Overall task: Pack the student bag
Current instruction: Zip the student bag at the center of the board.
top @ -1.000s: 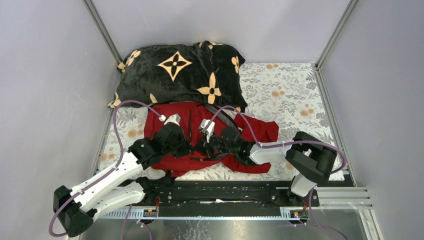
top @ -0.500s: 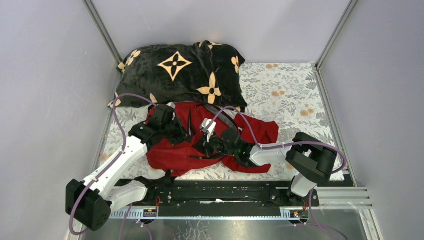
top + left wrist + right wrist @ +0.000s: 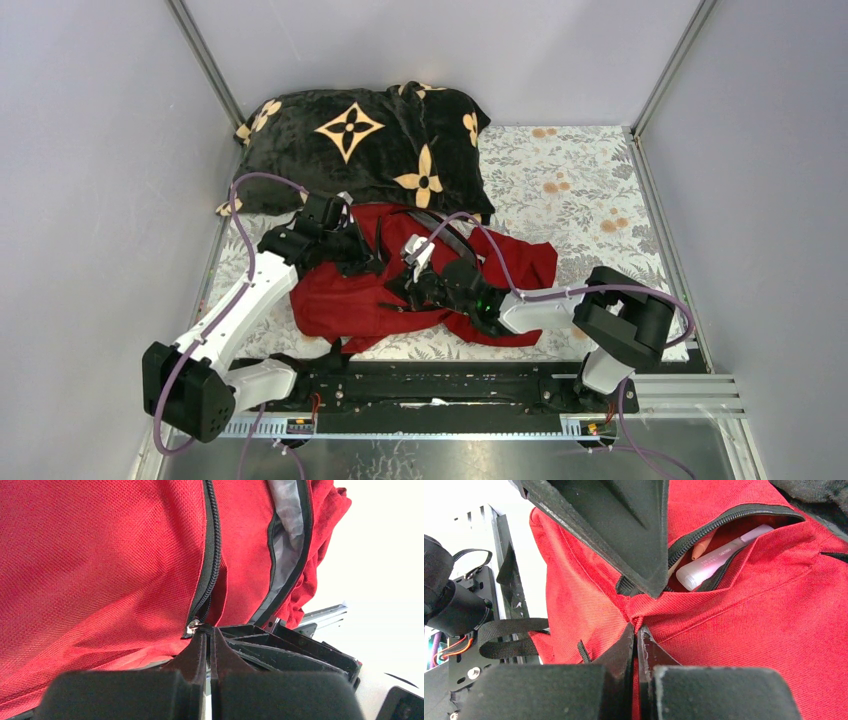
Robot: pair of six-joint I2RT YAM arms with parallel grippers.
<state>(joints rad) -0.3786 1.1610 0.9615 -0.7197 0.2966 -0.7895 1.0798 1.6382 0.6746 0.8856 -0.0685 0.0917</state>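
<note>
My left claw (image 3: 209, 632) has swung towards the 12 o'clock edge of the student bag (image 3: 345, 300) in the last second. It now has its fingertips just left of the bag's middle, well below the black flowered blanket (image 3: 350, 150). Its fingers are pressed together on the little metal zip pull (image 3: 193, 627) at the end of the long black zip (image 3: 212, 545), so I judge I have been dragging the slider along that track. I cannot tell from here whether that run opened or closed the compartment.

My right claw (image 3: 636, 627) has not moved. It stays pinched on a fold of red fabric just below the pocket opening (image 3: 724, 517), anchoring the bag so the pull does not drag it about.

The bag lies flat at the centre of the counter (image 3: 570, 180), with the blanket touching its 12 o'clock edge. Through the gaping pocket I see a pink marker (image 3: 719, 557) with an orange stick (image 3: 701, 547) beside it, so some packing is already done. The slider looks to be near the end of its travel, so I would soon let go of it.
</note>
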